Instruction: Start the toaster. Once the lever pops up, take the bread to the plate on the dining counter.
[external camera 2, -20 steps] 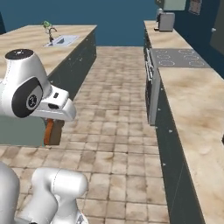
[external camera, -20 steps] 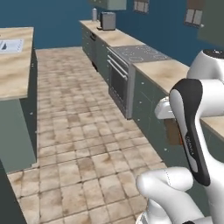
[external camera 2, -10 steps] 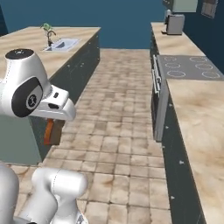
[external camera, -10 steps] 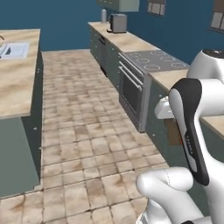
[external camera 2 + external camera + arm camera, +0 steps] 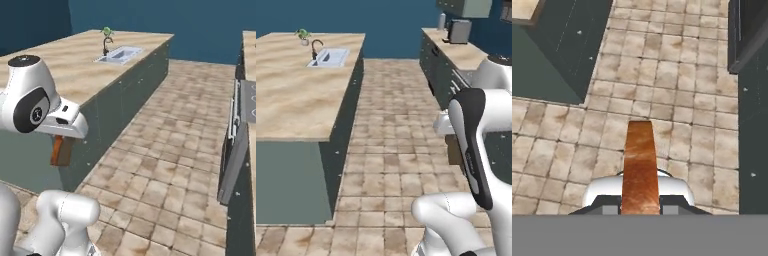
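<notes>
My gripper (image 5: 641,202) is shut on the bread (image 5: 641,167), a thin orange-brown slice held on edge over the tiled floor. In the right base view the bread (image 5: 62,150) hangs below my white hand, close to the grey-green base of the dining counter (image 5: 65,75). That wide beige counter (image 5: 301,100) spreads across the left of the left base view. A small grey box far back on the wall counter looks like the toaster (image 5: 458,31). The plate is out of view.
A sink with a faucet (image 5: 328,56) and a small plant (image 5: 303,35) sit at the dining counter's far end. The stove and its jutting oven front (image 5: 235,150) line the right side. Tiled floor (image 5: 396,145) runs between the two counters.
The whole picture has shifted: the base has turned left, so the dining counter now looms large and the wall counter has slid right. The bread stays gripped.
</notes>
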Robot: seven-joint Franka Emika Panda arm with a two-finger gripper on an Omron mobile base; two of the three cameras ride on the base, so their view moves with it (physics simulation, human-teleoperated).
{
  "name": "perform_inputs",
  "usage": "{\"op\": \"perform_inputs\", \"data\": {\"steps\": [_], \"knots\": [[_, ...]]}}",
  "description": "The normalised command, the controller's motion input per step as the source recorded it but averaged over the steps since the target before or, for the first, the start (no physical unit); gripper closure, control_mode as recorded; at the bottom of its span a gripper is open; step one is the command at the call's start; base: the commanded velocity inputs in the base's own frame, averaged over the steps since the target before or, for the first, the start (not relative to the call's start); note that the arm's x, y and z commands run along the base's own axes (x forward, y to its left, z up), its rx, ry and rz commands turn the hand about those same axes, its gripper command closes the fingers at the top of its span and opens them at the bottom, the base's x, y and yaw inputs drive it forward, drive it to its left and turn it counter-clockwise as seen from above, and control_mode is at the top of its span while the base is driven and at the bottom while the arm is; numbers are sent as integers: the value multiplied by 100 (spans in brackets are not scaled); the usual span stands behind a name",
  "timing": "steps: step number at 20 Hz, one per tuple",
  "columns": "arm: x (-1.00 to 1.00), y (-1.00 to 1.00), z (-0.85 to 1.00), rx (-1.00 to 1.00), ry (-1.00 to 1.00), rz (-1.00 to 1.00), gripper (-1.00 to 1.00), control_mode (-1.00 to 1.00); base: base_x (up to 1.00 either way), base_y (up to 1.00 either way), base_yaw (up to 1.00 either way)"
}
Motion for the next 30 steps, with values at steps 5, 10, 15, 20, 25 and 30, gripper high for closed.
{"op": "perform_inputs", "data": {"steps": [5, 10, 15, 20, 25, 30], "knots": [[0, 0, 0, 0, 0, 0, 100, 100, 59, 0, 73], [0, 0, 0, 0, 0, 0, 100, 100, 66, 0, 57], [0, 0, 0, 0, 0, 0, 100, 100, 57, 34, 38], [0, 0, 0, 0, 0, 0, 100, 100, 57, 61, 61], [0, 0, 0, 0, 0, 0, 100, 100, 81, 20, 67], [0, 0, 0, 0, 0, 0, 100, 100, 100, 22, 49]]}}
